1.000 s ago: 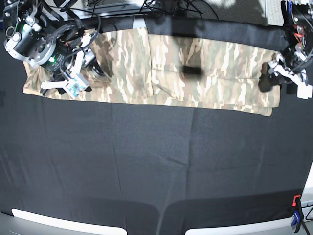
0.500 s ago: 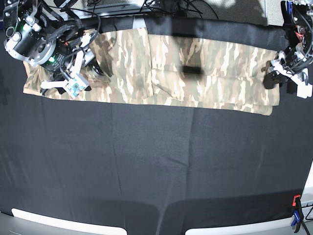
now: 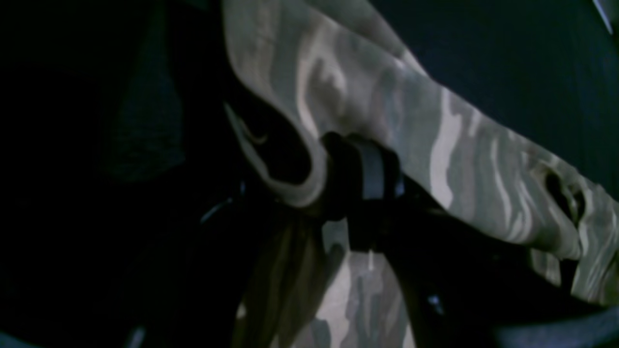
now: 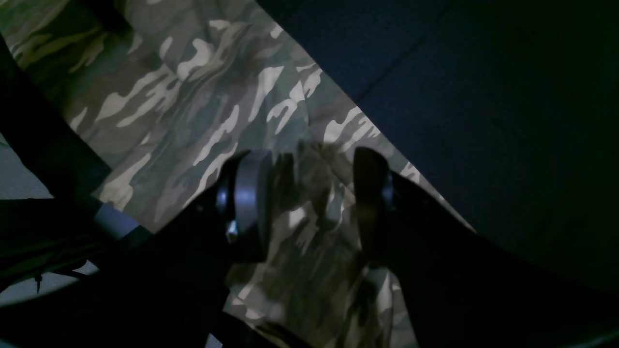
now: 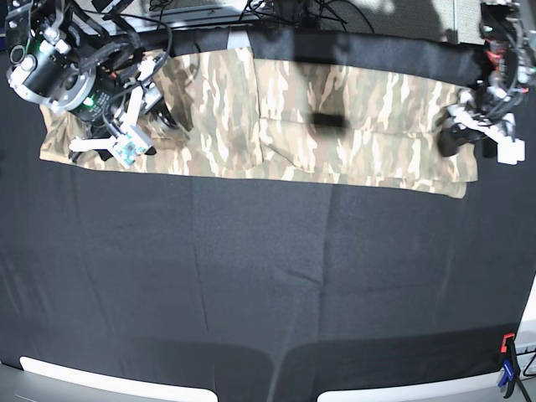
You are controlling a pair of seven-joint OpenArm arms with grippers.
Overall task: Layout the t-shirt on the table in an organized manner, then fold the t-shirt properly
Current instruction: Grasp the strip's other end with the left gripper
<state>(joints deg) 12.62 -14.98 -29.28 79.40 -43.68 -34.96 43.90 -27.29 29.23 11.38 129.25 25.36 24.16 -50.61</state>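
Note:
The camouflage t-shirt lies as a long band across the far part of the black table. My right gripper is above the shirt's left end. In the right wrist view its fingers stand apart with nothing between them. My left gripper is at the shirt's right end. In the left wrist view a fold of t-shirt curls up over one dark finger and looks pinched there; the other finger is hidden under the cloth.
Cables and equipment run along the table's far edge. An orange-and-blue clamp sits at the near right corner. A small dark patch lies on the shirt's middle. White strips line the near edge.
My left gripper has shifted slightly inward onto the shirt's right end and its jaws have narrowed onto the cloth. The right arm and the rest of the shirt have not moved.

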